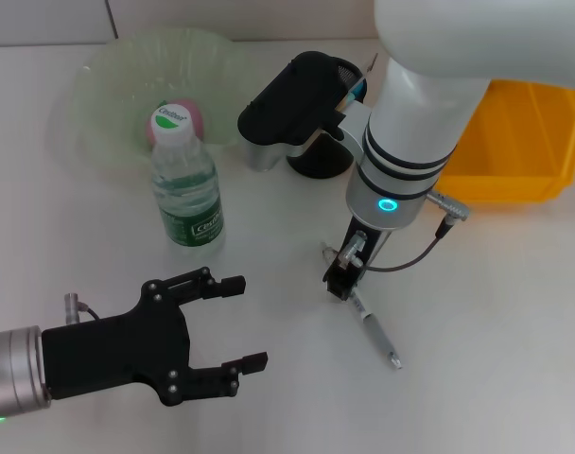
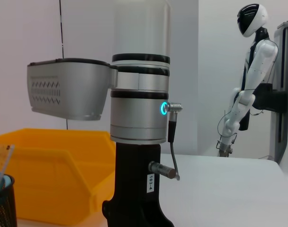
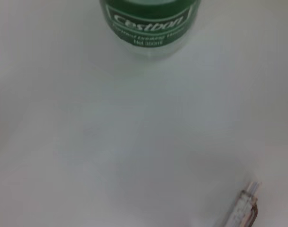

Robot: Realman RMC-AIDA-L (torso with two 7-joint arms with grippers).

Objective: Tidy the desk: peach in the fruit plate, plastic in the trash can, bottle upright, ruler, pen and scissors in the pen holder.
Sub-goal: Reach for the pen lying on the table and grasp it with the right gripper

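Pen [image 1: 373, 328] lies flat on the counter [image 1: 496, 331] near centre, right gripper [image 1: 339, 279] directly over its far end (jaw state cannot be told), left gripper [image 1: 233, 323] released; light, stiff, slippery, best pinched mid-barrel.

desk: white [image 1: 477, 378] | wall: pale grey [image 2: 25, 38] | humanoid figure [image 2: 246, 80] behind
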